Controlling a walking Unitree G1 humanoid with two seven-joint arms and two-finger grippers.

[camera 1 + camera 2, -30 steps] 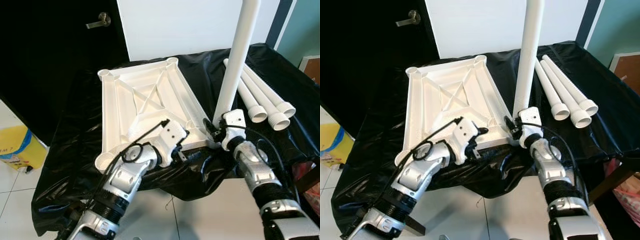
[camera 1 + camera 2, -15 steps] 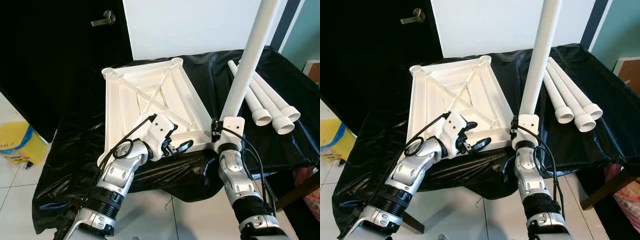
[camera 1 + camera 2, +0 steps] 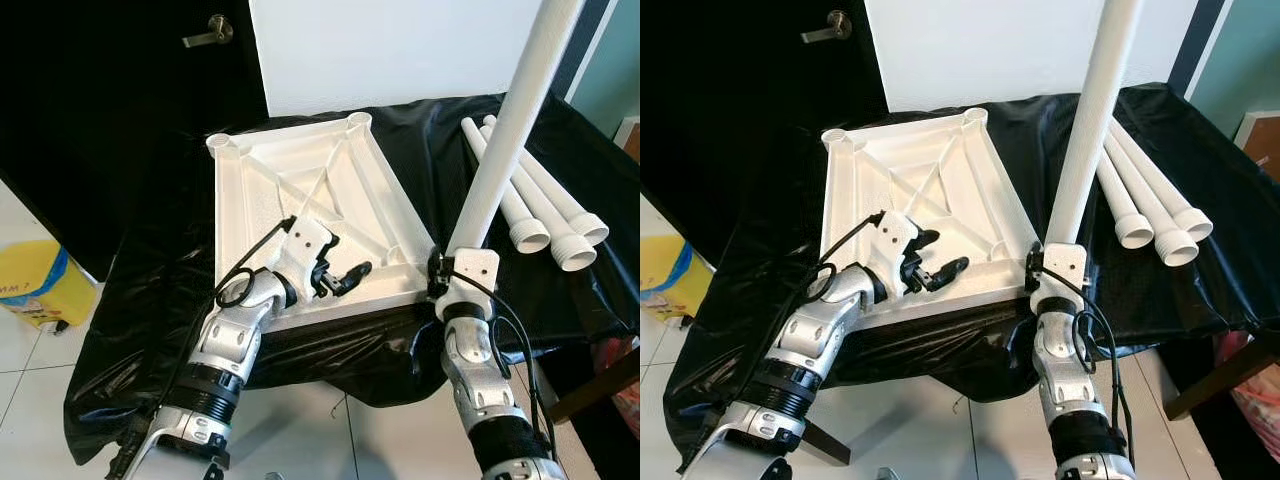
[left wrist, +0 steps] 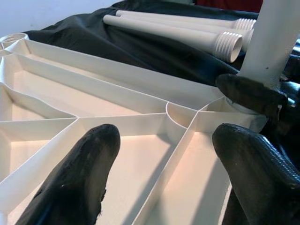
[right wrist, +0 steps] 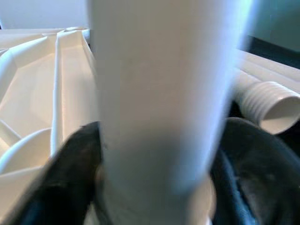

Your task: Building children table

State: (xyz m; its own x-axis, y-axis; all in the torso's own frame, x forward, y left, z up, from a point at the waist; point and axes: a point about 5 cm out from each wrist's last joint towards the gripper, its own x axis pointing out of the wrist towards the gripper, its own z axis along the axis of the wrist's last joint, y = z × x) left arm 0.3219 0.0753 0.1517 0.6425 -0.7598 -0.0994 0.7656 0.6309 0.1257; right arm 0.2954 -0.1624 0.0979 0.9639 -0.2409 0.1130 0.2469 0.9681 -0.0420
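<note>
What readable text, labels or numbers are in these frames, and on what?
Yellow container on the floor at the robot's left: dark print on its side, too small and cut off to read.
White ribbed plastic tabletop, upright white plastic leg in the right gripper, three white threaded legs lying on the black plastic sheet, left gripper: no text visible.

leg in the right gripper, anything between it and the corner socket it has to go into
Nothing visible does. The right gripper holds the leg upright, its lower end already at the near right corner of the tabletop. The left gripper hangs open over the ribs, off to the side. Whether the leg is fully seated cannot be told.
</note>
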